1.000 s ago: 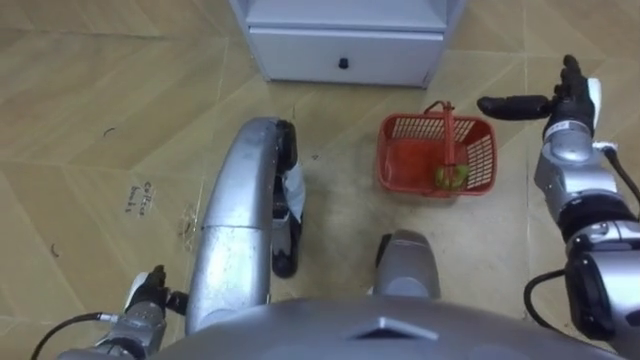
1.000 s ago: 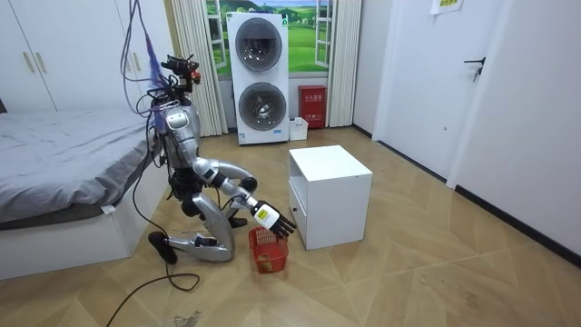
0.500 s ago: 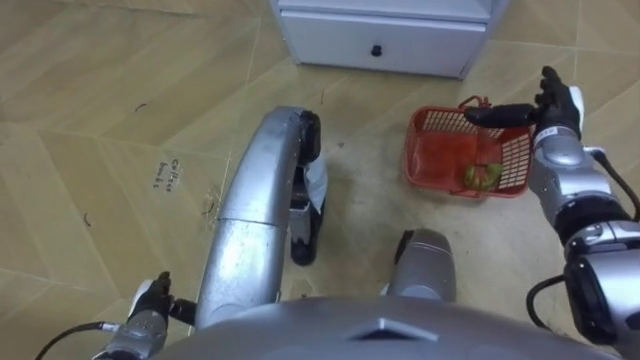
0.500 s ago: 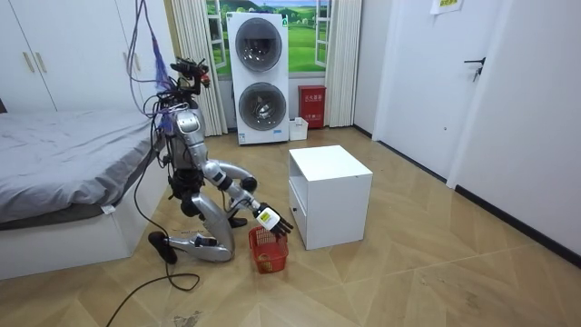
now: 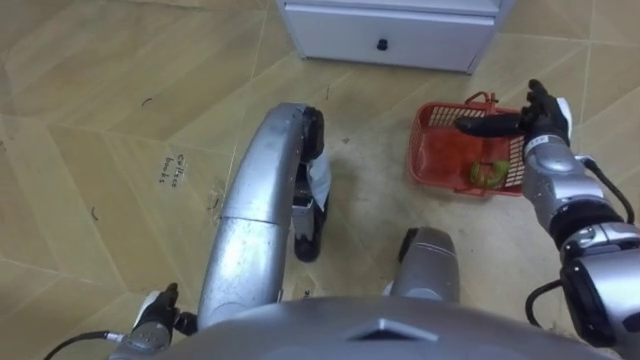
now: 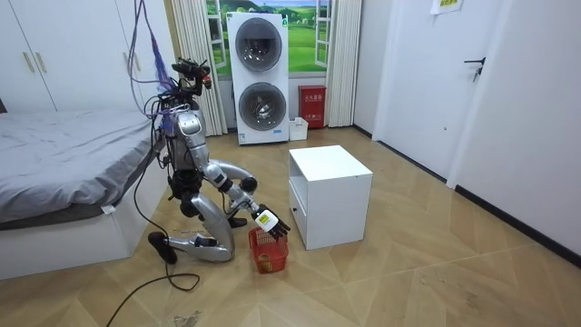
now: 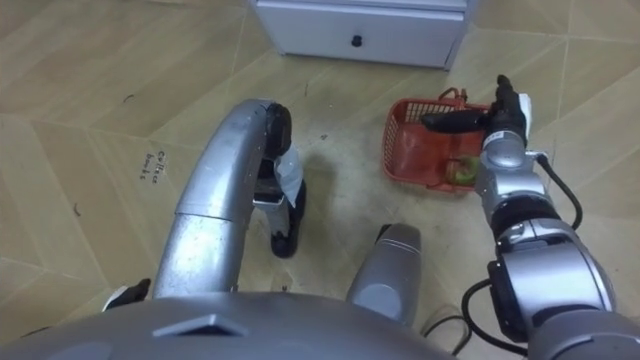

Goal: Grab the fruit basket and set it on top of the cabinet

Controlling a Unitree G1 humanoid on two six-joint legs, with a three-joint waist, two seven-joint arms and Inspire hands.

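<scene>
the kneeling robot's left hand [image 5: 155, 312] hangs low over the wooden floor [image 5: 100, 120]; it is open. further right, a red plastic mesh basket [image 5: 422, 160] sits on the floor near a white drawer cabinet [image 5: 390, 35], with a green fruit [image 5: 487, 172] inside. the right hand [image 5: 530, 120] hovers over the basket, fingers straight and spread, holding nothing. closing beside the thin handle would likely catch air, or shove the light basket and tip the fruit out.
</scene>
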